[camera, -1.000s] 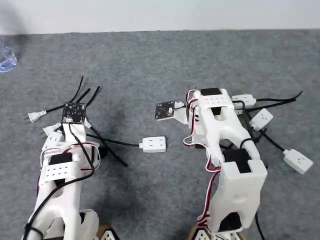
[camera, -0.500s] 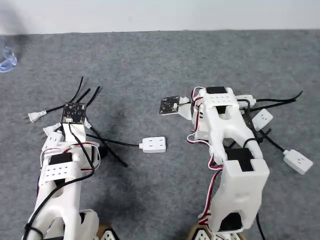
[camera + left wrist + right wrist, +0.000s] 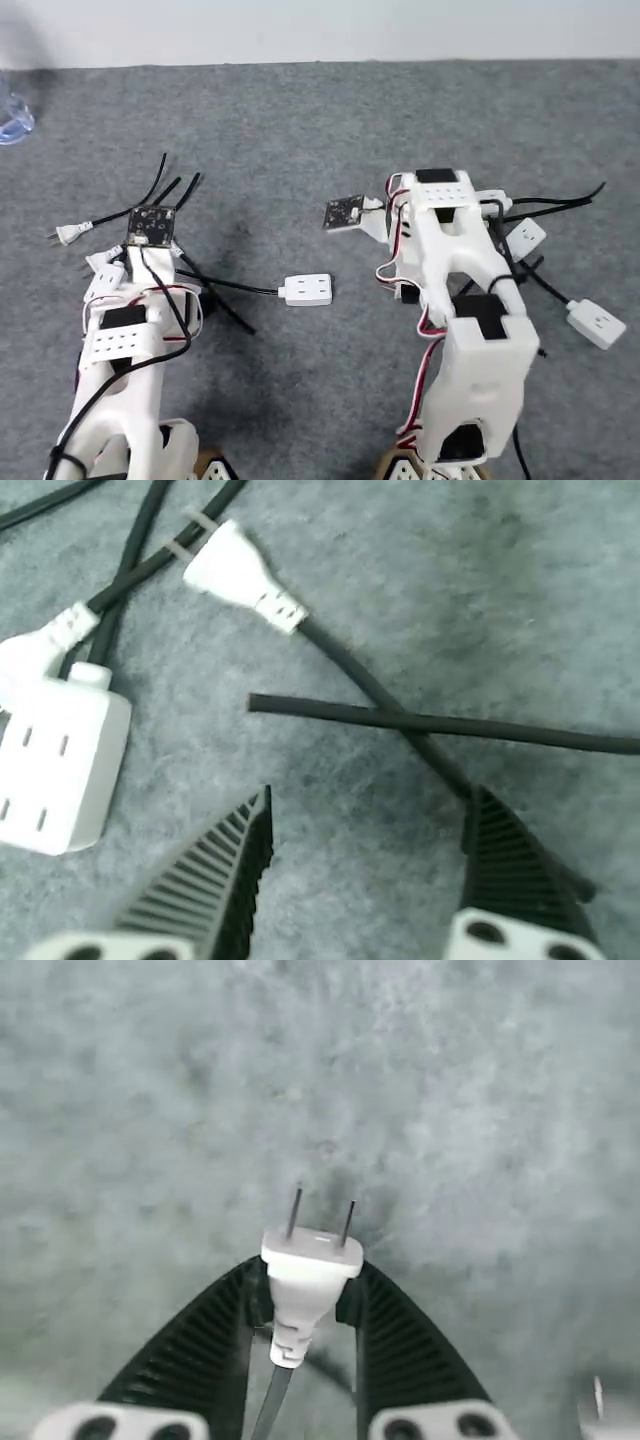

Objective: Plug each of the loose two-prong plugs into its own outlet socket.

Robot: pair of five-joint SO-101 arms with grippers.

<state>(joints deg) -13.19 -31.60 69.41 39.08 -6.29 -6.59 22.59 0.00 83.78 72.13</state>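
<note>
A grey carpet point(image 3: 300, 130) is spread under both arms, and a white wall point(image 3: 320, 30) is seen along its far edge. A white plug point(image 3: 305, 1260) is clamped between the fingers of the right gripper point(image 3: 308, 1282) — prongs pointed out toward the carpet. The left gripper point(image 3: 370, 815) is held wide apart with nothing in it, over crossed black cords point(image 3: 420, 723) — a second plug point(image 3: 238, 573) and a socket block point(image 3: 55, 765) are seen near them.
</note>
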